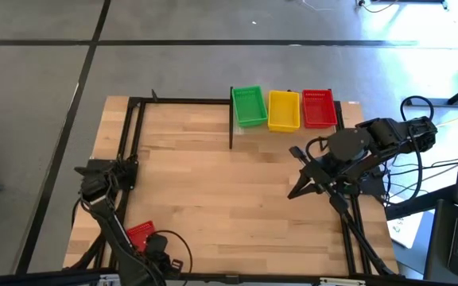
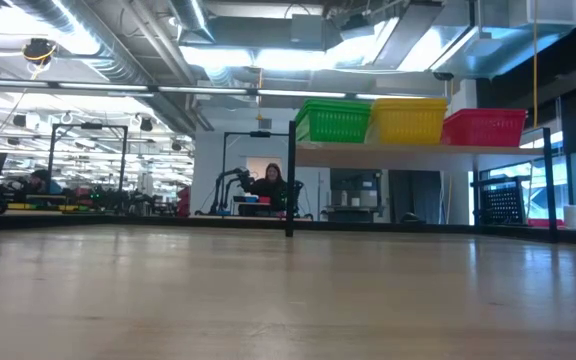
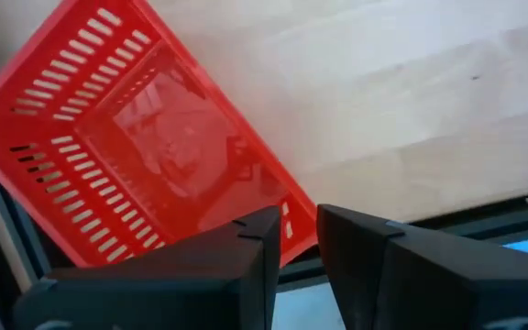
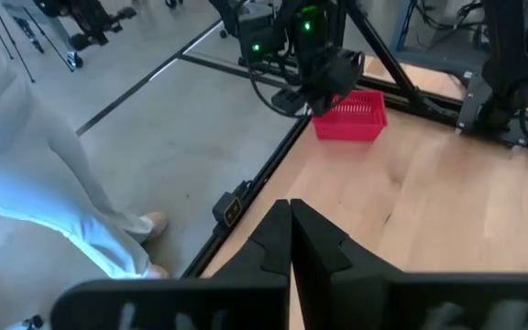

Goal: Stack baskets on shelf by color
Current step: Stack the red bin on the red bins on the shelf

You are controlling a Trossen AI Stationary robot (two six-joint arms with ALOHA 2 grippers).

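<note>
A red basket lies open side up at the table's near left corner, beside the dark frame rail. My left gripper points down over one of its corners, open by a narrow gap; it also shows in the high view. A green basket, a yellow basket and another red basket stand side by side on the shelf at the far edge. My right gripper hangs shut above the table's right part, holding nothing. My left gripper comes from above at the red basket's wall near a corner, one finger on either side of it. Whether the fingers touch the wall, I cannot tell.
A black frame rail runs along the table's left and far edges. The shelf's dark post stands beside the green basket. The wide wooden tabletop lies bare between the arms. A person's legs stand on the floor off the table's near edge.
</note>
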